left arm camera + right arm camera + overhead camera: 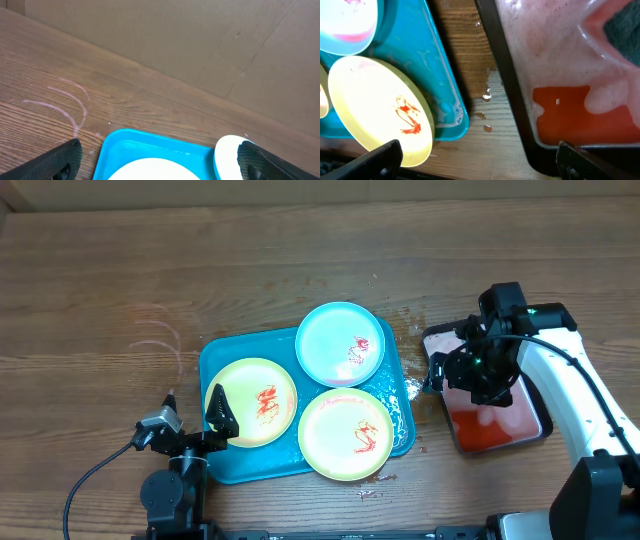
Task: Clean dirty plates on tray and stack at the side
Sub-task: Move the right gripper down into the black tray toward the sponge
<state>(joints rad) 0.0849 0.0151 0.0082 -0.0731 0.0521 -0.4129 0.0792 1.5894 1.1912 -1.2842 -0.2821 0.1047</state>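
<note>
Left fingers (62, 159) and right fingers (380, 159) wide apart, empty, mostly cropped, blue plate (225, 157) half hidden

Tabletop (300, 250): brown wood-grain, flat, matte. Directly on it:
- turquoise tray (215, 355), centre-front, rotated slightly off the table's edges
- black-rimmed tray (505, 75) to its right, near but not touching, with a strip of bare wood between them

That strip is wet: clear droplets (486, 95) and a couple of brownish ones by the turquoise tray's near right corner (the overhead view shows more splash off its far right corner). Pale curved smear marks (155, 340) sit on the wood left of the turquoise tray, near its far left corner. A few small specks (370, 493) lie on the wood just in front of its near edge.
</note>
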